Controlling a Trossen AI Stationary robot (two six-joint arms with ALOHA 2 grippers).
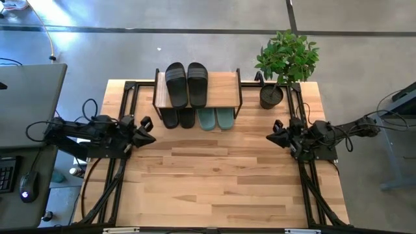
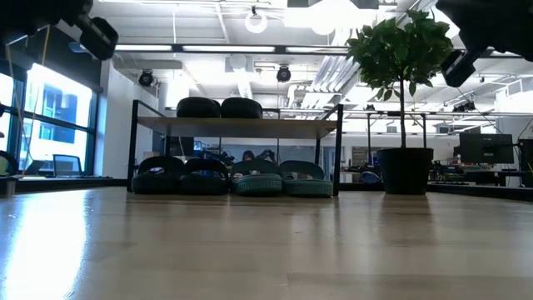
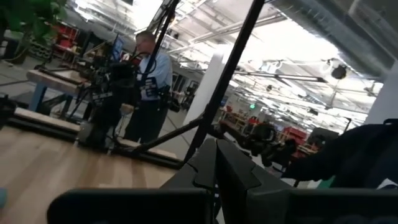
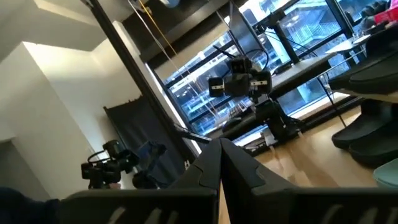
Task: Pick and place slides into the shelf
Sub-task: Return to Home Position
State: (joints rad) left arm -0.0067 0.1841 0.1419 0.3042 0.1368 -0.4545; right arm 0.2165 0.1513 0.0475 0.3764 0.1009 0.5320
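1. All six slides are at the shelf [image 1: 227, 88]. One black pair [image 1: 186, 83] lies on its plank top. A second black pair [image 1: 177, 117] and the sage green pair [image 1: 215, 119] sit side by side beneath it, their ends poking out toward the arms.
2. The left gripper [image 1: 151, 130] hangs over the left side of the table [image 1: 221, 185]. The right gripper [image 1: 270, 132] hangs over the right side, near the potted plant [image 1: 285, 62]. Both are well apart from the shelf.
3. In each wrist view the dark fingers meet at the tips, so both claws seem clenched on nothing.
4. To park well, each arm should probably fold back along its own side, staying high. The right one should keep off the plant, and neither should swing toward the shelf.
5. No brand, label or writing can be read on the slides or the shelf.
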